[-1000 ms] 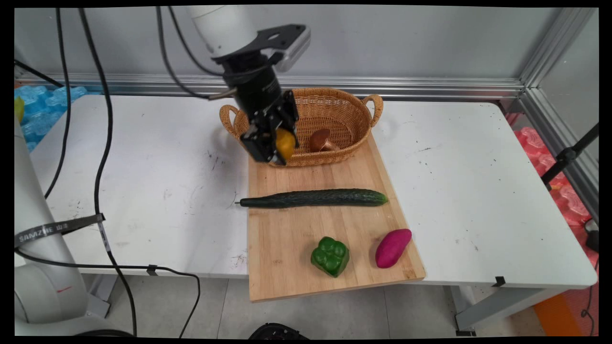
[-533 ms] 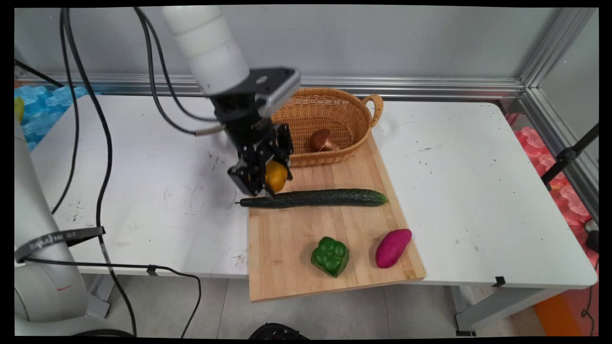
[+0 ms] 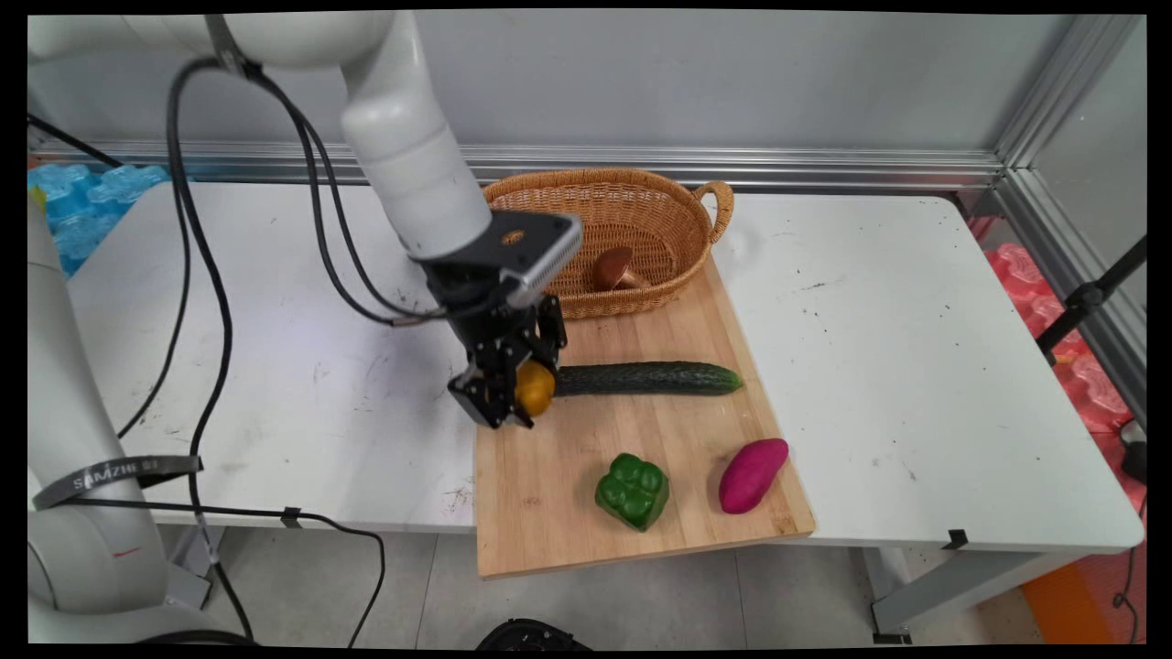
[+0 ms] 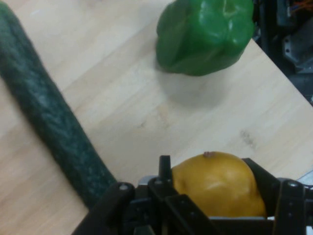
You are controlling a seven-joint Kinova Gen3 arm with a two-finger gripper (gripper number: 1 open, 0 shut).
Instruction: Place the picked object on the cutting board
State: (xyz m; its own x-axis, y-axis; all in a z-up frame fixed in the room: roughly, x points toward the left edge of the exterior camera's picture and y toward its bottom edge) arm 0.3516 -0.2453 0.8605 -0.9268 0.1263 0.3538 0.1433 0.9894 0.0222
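Pincer (image 3: 522, 403) grips yellow fruit (image 4: 215, 183); mushroom (image 3: 612, 268) only in main.

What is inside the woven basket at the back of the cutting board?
One brown mushroom lies inside the basket. The arm covers the basket's left part, so anything there cannot be seen.

The middle of the cutting board (image 3: 568, 458) is crossed by the cucumber (image 3: 650, 377). Bare board is left between it and the pepper (image 3: 632, 491) and sweet potato (image 3: 753, 474) near the front edge. The far end is blocked by the basket (image 3: 641, 206).
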